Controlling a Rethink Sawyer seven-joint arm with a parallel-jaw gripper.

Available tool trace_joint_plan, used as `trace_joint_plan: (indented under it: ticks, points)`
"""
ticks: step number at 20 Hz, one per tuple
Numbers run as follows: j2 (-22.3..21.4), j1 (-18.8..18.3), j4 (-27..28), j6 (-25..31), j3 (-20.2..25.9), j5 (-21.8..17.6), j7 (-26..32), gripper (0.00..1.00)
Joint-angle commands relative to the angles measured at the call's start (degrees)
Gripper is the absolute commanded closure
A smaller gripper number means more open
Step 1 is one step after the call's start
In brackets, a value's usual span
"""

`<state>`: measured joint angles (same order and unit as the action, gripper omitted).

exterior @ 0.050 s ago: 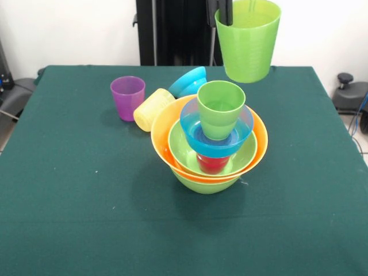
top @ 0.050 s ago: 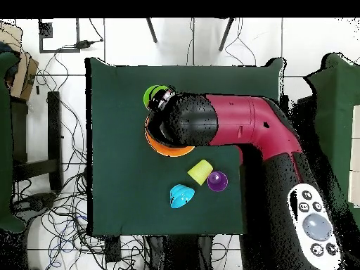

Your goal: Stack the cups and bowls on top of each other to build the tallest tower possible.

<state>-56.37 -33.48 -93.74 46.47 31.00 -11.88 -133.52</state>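
The tower stands mid-table: a lime green bowl (exterior @ 0.050 s ago: 204, 183) at the bottom, then the large orange bowl (exterior @ 0.050 s ago: 165, 131), a second lime green bowl (exterior @ 0.050 s ago: 183, 150), a red cup (exterior @ 0.050 s ago: 213, 164), a blue bowl (exterior @ 0.050 s ago: 195, 123) and a light green cup (exterior @ 0.050 s ago: 221, 107) upright on top. High above it, slightly to the right, hangs another light green cup (exterior @ 0.050 s ago: 248, 41) (top @ 0.050 s ago: 156, 95). My gripper (exterior @ 0.050 s ago: 227, 14) is shut on its rim, one dark finger inside the cup. In the overhead view the arm (top @ 0.050 s ago: 239, 126) hides most of the tower; only an edge of the orange bowl (top @ 0.050 s ago: 165, 150) shows.
On the green table (exterior @ 0.050 s ago: 69, 201), a purple cup (exterior @ 0.050 s ago: 127, 98) (top @ 0.050 s ago: 217, 181) stands upright left of the tower. A ribbed yellow cup (exterior @ 0.050 s ago: 153, 109) (top @ 0.050 s ago: 200, 171) lies on its side against the orange bowl. A second blue bowl (exterior @ 0.050 s ago: 188, 82) (top @ 0.050 s ago: 182, 196) rests tipped behind it.
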Motion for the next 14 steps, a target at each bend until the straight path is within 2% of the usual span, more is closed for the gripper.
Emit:
trace_joint_plan:
  ticks: [1,7,14]
  points:
    - [-0.13,-0.65,-1.22,7.68,3.58,-4.69,17.28,1.00]
    - [-1.55,-2.25,-1.83,8.87,5.10,-4.01,17.85,1.00]
    - [0.79,-3.04,0.27,9.25,6.13,-5.63,18.22,1.00]
